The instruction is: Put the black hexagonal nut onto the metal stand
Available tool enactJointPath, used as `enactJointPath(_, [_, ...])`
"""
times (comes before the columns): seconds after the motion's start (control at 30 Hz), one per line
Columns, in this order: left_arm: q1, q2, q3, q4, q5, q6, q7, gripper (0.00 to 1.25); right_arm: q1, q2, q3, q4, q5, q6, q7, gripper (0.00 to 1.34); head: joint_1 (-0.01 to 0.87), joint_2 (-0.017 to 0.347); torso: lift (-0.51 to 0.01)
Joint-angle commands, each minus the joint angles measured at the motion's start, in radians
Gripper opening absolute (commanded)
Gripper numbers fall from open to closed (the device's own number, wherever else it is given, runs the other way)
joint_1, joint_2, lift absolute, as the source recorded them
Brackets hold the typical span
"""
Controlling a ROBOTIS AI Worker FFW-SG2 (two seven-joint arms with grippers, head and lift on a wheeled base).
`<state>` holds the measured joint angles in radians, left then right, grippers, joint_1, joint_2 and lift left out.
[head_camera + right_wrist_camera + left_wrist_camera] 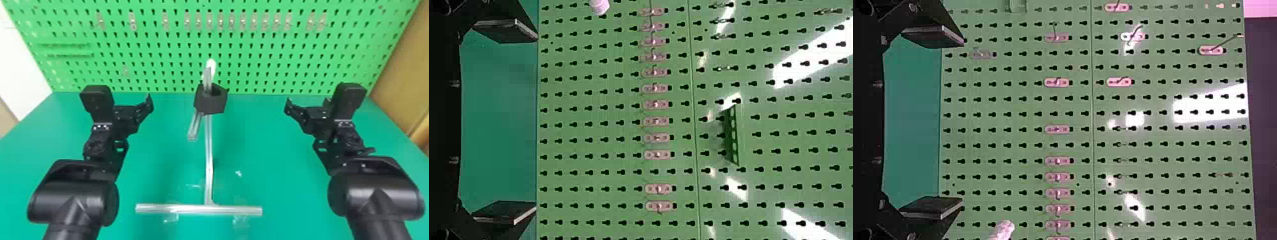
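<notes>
Head view puts the left gripper (960, 122) a bit nearer, nut at its 3 o'clock; the right gripper (535, 122) has it around 9. Both spread wide, holding nothing. Black nut (209, 104) already sits around the metal stand's (208, 153) 12-to-6 upper bar, so imo just back off.

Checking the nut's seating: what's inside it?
A metal bar stands in the opening of the black nut and rises out above it. The nut's front wall covers the lower inside, so whatever it rests on there can't be seen.
</notes>
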<state>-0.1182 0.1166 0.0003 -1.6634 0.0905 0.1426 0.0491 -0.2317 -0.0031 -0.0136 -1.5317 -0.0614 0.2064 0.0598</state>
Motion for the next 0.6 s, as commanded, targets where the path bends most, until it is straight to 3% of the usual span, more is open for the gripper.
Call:
enactJointPath(0.0, [0.0, 0.0, 0.001, -0.001, 0.002, 0.0, 0.0, 1.09, 0.0, 0.0, 0.0, 0.001, 0.0, 0.002, 0.0, 1.22, 0.693, 0.081, -0.001])
enactJointPath(0.57, [0.0, 0.0, 0.0, -0.001, -0.002, -0.002, 0.0, 1.09, 0.0, 0.0, -0.002, -0.001, -0.006, 0.007, 0.0, 1.22, 0.693, 0.081, -0.001])
